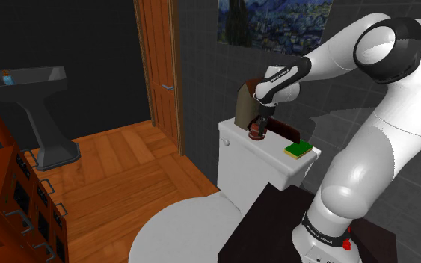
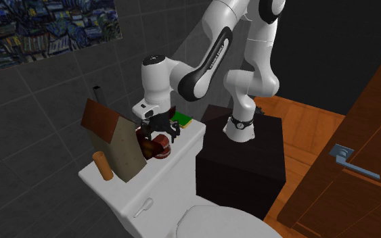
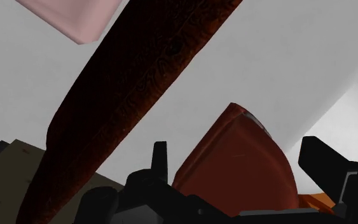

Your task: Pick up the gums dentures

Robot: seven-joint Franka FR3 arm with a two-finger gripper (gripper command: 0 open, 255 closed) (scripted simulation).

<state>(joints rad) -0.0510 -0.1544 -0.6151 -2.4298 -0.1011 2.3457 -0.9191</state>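
Reaching from the stand (image 2: 243,159), the arm (image 1: 380,112) holds its hand (image 1: 259,125) over the toilet tank (image 1: 268,168). A brown box (image 1: 244,104) stands on the lid. Dark red dentures (image 3: 234,168) lie just beside the box, between spread fingers (image 3: 161,162) that do not touch them. A green sponge (image 1: 299,150) is nearby.

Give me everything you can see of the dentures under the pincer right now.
The dentures are a small, rounded, reddish-brown lump with a smooth, slightly glossy surface and a pale patch near the upper edge. They sit at the white toilet tank lid, right beside the brown house-shaped box, with the green sponge further along the lid. The pincer is directly over them. Whether they rest on the lid or are slightly raised cannot be told.
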